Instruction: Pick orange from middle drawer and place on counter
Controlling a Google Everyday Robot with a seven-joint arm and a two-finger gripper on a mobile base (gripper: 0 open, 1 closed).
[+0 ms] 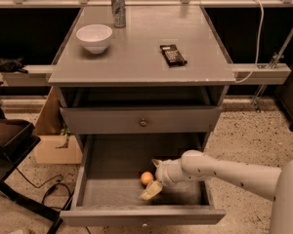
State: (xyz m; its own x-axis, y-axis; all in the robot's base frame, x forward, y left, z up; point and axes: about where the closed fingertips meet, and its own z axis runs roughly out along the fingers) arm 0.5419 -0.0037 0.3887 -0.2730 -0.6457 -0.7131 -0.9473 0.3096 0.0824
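gripper (153, 179) down in the middle drawer (112, 165), fingers (150, 191) apart beside the orange (146, 178); closing off-centre could roll it away

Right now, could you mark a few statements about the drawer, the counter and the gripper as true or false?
1. The orange lies inside the open middle drawer. True.
2. The white bowl sits in the drawer. False: it stands on the counter.
3. The gripper is down in the drawer, its open fingers on either side of the orange. True.
4. The gripper holds the orange above the counter. False: the orange rests on the drawer floor.
5. The black snack bar lies left of the bowl in the picture. False: it lies to the bowl's right.
6. A can stands at the counter's far edge. True.
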